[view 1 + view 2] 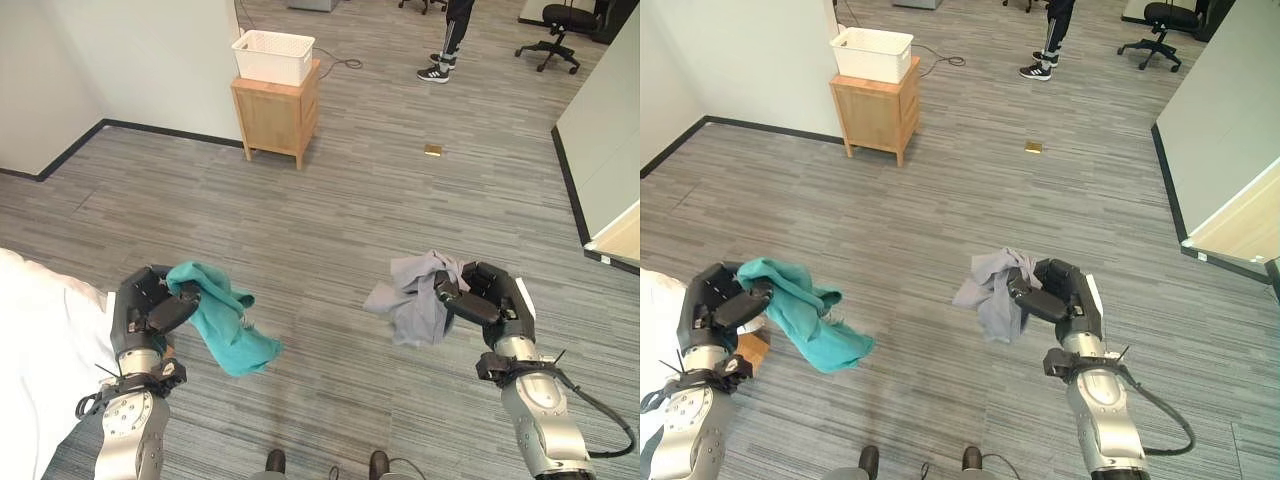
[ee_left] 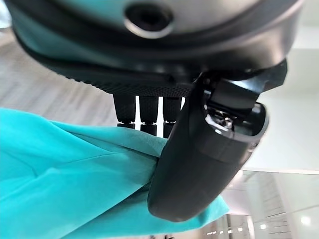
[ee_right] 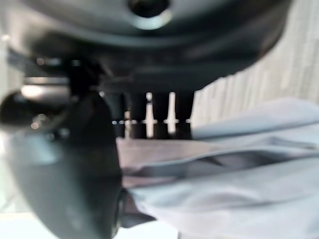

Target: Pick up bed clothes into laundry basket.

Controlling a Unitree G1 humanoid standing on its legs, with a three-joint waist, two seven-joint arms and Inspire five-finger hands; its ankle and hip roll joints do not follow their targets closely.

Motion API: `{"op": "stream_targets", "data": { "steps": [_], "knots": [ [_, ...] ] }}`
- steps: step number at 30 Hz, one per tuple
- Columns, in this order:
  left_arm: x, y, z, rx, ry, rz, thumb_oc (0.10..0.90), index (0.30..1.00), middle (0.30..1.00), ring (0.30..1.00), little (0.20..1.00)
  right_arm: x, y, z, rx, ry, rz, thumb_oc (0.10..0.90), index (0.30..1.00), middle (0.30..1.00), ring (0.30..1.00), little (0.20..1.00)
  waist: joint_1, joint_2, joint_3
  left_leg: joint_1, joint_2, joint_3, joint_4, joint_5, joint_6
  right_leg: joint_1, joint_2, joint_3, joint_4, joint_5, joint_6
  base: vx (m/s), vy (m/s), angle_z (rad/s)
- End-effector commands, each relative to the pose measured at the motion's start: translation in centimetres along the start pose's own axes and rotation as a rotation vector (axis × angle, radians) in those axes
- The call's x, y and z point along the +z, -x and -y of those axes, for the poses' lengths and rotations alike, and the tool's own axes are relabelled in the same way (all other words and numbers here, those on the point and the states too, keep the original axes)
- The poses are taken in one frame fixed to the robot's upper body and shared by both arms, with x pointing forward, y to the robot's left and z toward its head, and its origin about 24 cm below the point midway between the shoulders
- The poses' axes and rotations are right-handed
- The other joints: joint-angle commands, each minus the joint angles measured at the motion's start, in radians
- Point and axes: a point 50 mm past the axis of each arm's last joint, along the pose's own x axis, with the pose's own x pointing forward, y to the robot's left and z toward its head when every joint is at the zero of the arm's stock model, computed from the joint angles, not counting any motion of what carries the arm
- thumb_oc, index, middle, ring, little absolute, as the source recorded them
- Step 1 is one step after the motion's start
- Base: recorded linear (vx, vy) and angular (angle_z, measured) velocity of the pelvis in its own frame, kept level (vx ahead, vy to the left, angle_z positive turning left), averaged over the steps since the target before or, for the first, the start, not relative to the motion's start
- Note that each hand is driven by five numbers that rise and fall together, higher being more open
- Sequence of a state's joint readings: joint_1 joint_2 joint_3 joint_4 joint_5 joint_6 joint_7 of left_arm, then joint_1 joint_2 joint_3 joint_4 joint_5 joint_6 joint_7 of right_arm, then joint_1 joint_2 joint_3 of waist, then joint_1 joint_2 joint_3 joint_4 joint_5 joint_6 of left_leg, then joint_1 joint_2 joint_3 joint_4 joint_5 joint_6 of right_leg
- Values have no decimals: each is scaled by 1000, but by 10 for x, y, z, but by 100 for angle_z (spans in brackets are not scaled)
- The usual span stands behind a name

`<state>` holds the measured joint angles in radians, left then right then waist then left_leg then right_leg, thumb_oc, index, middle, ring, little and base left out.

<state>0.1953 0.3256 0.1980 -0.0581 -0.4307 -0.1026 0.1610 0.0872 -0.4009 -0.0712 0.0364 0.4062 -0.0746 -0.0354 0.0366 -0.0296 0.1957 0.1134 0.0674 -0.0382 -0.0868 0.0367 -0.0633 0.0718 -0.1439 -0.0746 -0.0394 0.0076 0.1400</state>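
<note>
- Left eye view: the left hand [image 1: 150,305] is clamped on a teal cloth [image 1: 225,325], which hangs free of the floor, bunched at the grip and trailing toward the middle.
- Left wrist view confirms the hold: thumb and fingers [image 2: 149,110] pinch a fold of the teal cloth between them.
- The right hand [image 1: 488,300] is clamped on a grey cloth [image 1: 415,298], also lifted off the floor; the right wrist view shows the fabric pressed between thumb and fingers.
- Judgement: both pieces are held high and apart so they neither drag nor tangle while being carried.
- The white laundry basket [image 1: 272,56] sits on a small wooden cabinet [image 1: 276,115] against the far wall, well apart from both hands.
- White bedding [image 1: 35,340] lies at the robot's left, just beside the left arm.
- A person's legs [image 1: 445,45] stand beyond the cabinet, with an office chair [image 1: 555,30] further off; a small brown object [image 1: 433,150] lies on the floor [image 1: 350,220].
- Judgement: the route to the basket looks unobstructed.
</note>
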Motion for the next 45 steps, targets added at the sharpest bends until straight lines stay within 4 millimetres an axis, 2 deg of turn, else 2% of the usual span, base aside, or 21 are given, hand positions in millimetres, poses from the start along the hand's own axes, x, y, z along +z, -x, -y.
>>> {"op": "stream_targets", "data": {
  "steps": [1, 5, 8, 9, 10, 11, 14, 18, 20, 21, 25, 27, 28, 30, 32, 34, 35, 37, 40, 42, 45],
  "knots": [
    [64, -15, 2, -56, -18, 322, 400, 300, 300, 300, 300, 60, -20, -6, 29, -1, 301, 400, 300, 300, 300, 300, 5, -32, -49, -68, -69, -20, 76, -92, 60, -50, -63, -37, 134, -48, 28, 0, 0, 0],
    [64, -12, -6, -28, -13, 323, 400, 300, 300, 300, 300, 61, -24, -11, 46, -16, 307, 400, 300, 300, 300, 300, 23, -38, -26, -80, -84, 3, 109, -121, 78, -83, -85, -34, 169, -20, 50, 23, 49, -16],
    [60, -12, -7, -25, -15, 299, 400, 300, 300, 300, 300, 58, -23, -17, 66, -27, 297, 400, 300, 300, 300, 300, 25, -28, -8, -72, -89, 3, 136, -151, 93, -123, -97, -10, 298, -9, 65, 67, 110, -31],
    [60, -13, -7, -27, -26, 295, 400, 300, 300, 300, 300, 57, -22, -19, 74, -28, 292, 400, 300, 300, 300, 300, 21, -23, 0, -64, -93, -1, 139, -158, 100, -152, -104, -1, 366, 24, 70, 29, 146, -19],
    [62, -15, -6, -41, -43, 298, 400, 300, 300, 300, 300, 54, -19, -21, 85, -23, 287, 400, 300, 300, 300, 300, 5, -10, 29, -53, -100, -11, 151, -156, 113, -210, -106, 23, 483, 137, 71, 25, 147, -11],
    [62, -15, -6, -41, -43, 298, 400, 300, 300, 300, 300, 54, -19, -21, 85, -23, 287, 400, 300, 300, 300, 300, 7, -12, 29, -47, -103, -10, 152, -169, 115, -213, -108, 28, 498, 121, 75, 19, 146, -2],
    [71, -21, -3, -56, -62, 334, 400, 300, 300, 300, 300, 51, -18, -23, 83, -24, 276, 400, 300, 300, 300, 300, -17, 21, 51, -34, -84, -50, 180, -191, 117, -290, -72, 97, 603, 94, 52, 157, 32, 12],
    [78, -25, -2, -51, -51, 368, 400, 300, 300, 300, 300, 48, -15, -16, 56, -29, 267, 400, 300, 300, 300, 300, -54, 25, 47, 26, -70, -90, 164, -241, 86, -377, -104, 124, 479, 74, 45, 294, -72, 35],
    [79, -27, 0, -53, -36, 372, 400, 300, 300, 300, 300, 47, -14, -11, 36, -35, 267, 400, 300, 300, 300, 300, -83, 12, 48, 60, -68, -126, 153, -268, 58, -374, -129, 120, 292, 91, 56, 457, -221, 32],
    [77, -27, 0, -57, -27, 368, 400, 300, 300, 300, 300, 47, -13, -8, 24, -34, 266, 400, 300, 300, 300, 300, -97, 1, 47, 93, -56, -155, 153, -300, 34, -376, -165, 107, 170, 127, 82, 408, -222, 37],
    [73, -25, 0, -53, -19, 354, 400, 300, 300, 300, 300, 45, -13, -8, 35, -25, 253, 400, 300, 300, 300, 300, -131, 3, 31, 171, -13, -188, 143, -347, 15, -393, -158, 74, 64, 147, 108, 417, -205, 67],
    [68, -23, -4, -30, -15, 339, 400, 300, 300, 300, 300, 45, -15, -11, 63, -22, 246, 400, 300, 300, 300, 300, -127, -6, 7, 214, 7, -198, 155, -357, 3, -384, -152, -13, 74, 168, 110, 285, -199, 56],
    [68, -23, -4, -30, -15, 339, 400, 300, 300, 300, 300, 45, -15, -11, 63, -22, 246, 400, 300, 300, 300, 300, -127, -6, 7, 214, 7, -198, 155, -357, 3, -384, -152, -13, 74, 168, 110, 360, -320, 50],
    [66, -21, -4, -28, 5, 329, 400, 300, 300, 300, 300, 43, -15, -11, 90, -18, 226, 400, 300, 300, 300, 300, -123, 4, -27, 184, 47, -223, 266, -251, -43, -357, -130, -14, 139, 144, 75, 410, -382, 36],
    [65, -21, -3, -21, 48, 329, 400, 300, 300, 300, 300, 48, -17, -6, 76, -16, 239, 400, 300, 300, 300, 300, -114, 19, -33, 145, 69, -241, 361, -65, -80, -324, -100, -13, 181, 95, 39, 334, -256, 21],
    [63, -23, 1, -35, 68, 320, 400, 300, 300, 300, 300, 53, -17, 2, 55, -18, 263, 400, 300, 300, 300, 300, -104, 3, -30, 46, 64, -250, 512, 83, -97, -261, -99, -37, 165, 60, -1, 307, -315, 11],
    [64, -25, 3, -49, 75, 321, 400, 300, 300, 300, 300, 58, -17, 8, 33, -19, 281, 400, 300, 300, 300, 300, -99, -3, -23, 0, 79, -213, 581, 116, -90, -223, -89, -50, 154, 33, -19, 346, -427, 23],
    [65, -26, 6, -61, 91, 322, 400, 300, 300, 300, 300, 63, -15, 18, -19, -8, 305, 400, 300, 300, 300, 300, -98, -24, -6, -72, 126, -124, 660, 127, -59, -174, -72, -54, 142, -10, -55, 316, -410, 47],
    [59, -27, 12, -78, 125, 290, 400, 300, 300, 300, 300, 66, -10, 29, -72, 20, 315, 400, 300, 300, 300, 300, -88, -24, 12, -171, 189, 4, 609, 111, -68, -90, -58, -89, 123, -64, -65, 284, -304, 33],
    [51, -26, 13, -71, 137, 262, 400, 300, 300, 300, 300, 71, -7, 31, -87, 20, 339, 400, 300, 300, 300, 300, -60, -12, 19, -299, 128, 50, 549, 53, -76, -29, -50, -108, 110, -101, -56, 376, -189, 64],
    [44, -23, 13, -64, 134, 236, 400, 300, 300, 300, 300, 69, -6, 30, -86, 24, 328, 400, 300, 300, 300, 300, -35, -5, 18, -349, 84, 73, 472, 20, -65, 14, -43, -108, 110, -132, -53, 339, -60, -15]
  ]
}}
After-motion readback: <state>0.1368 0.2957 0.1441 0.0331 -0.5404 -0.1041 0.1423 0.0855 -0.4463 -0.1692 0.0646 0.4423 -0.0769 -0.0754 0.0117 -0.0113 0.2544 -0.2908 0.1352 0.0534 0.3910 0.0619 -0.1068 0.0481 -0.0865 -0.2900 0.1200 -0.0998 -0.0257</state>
